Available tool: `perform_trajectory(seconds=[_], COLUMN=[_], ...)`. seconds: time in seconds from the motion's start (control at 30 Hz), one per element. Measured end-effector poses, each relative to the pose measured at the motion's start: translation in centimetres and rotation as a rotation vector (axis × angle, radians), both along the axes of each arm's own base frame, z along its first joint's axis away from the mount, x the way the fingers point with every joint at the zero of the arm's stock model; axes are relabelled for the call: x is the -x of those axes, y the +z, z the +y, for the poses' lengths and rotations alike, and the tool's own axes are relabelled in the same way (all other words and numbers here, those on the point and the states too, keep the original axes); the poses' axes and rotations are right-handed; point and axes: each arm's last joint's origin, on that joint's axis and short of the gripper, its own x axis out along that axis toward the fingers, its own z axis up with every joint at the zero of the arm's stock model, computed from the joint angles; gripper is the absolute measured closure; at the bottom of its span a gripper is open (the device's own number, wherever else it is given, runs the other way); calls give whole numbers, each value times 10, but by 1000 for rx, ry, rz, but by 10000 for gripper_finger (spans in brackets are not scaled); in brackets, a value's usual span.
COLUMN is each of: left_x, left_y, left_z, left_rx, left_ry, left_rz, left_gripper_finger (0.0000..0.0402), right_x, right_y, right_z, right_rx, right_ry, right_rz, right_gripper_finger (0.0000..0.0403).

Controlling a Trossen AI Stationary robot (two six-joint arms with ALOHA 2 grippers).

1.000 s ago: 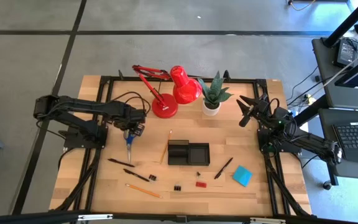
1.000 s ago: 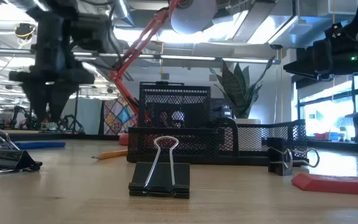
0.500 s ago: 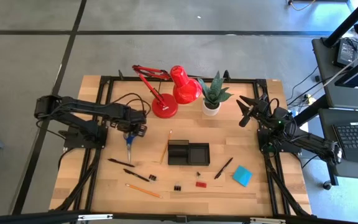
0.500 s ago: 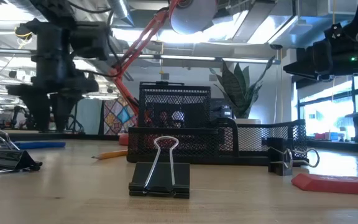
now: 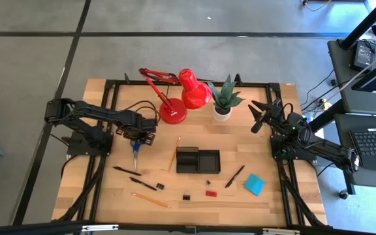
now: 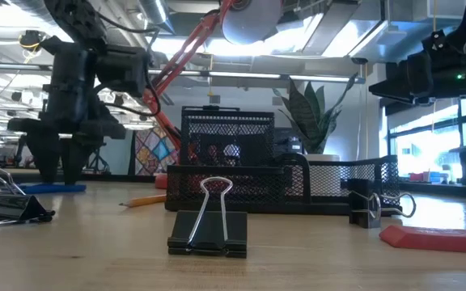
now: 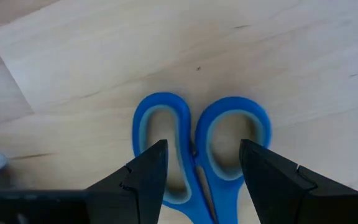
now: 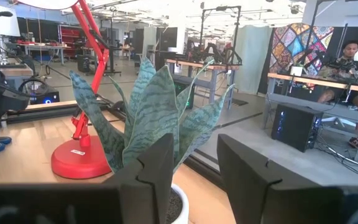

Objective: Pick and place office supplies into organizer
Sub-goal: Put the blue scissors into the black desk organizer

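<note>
1. The left gripper has come down over the blue-handled scissors in the last second, as the low view shows; its fingers now stand part-open over the two handle loops, one tip above each, grasping nothing yet.
2. The scissors lie flat on the wooden bench, well to the left of the low black mesh organizer, which appears empty. Judged from this, the first pickup is about to begin and no item is placed.
3. The right gripper waits raised at the bench's far right, beside the potted green plant, fingers parted and holding nothing.
4. Counted on the bench from above:
   - one pair of scissors
   - three black pens, the nearest to the organizer at
   - two wooden pencils, one just left of the organizer
   - one blue square note pad
   - one red eraser
   - at least two small black binder clips
   - one red desk lamp
</note>
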Motion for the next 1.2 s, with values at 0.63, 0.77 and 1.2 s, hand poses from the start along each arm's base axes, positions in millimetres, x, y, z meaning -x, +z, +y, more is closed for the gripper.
perform_trajectory(seconds=[0.63, 0.77, 1.2], left_x=[-6, -7, -13], left_y=[0, -6, -13], left_z=[0, 0, 2], left_rx=[19, 23, 9], left_ry=[-28, -58, -82], left_rz=[-59, -27, 18], left_gripper_finger=[251, 267, 277], right_x=[0, 0, 0], right_y=[-1, -1, -1], right_z=[0, 0, 0], right_rx=[-2, -2, -3], right_ry=[0, 0, 0], right_rz=[6, 5, 7], right_gripper_finger=[275, 275, 275])
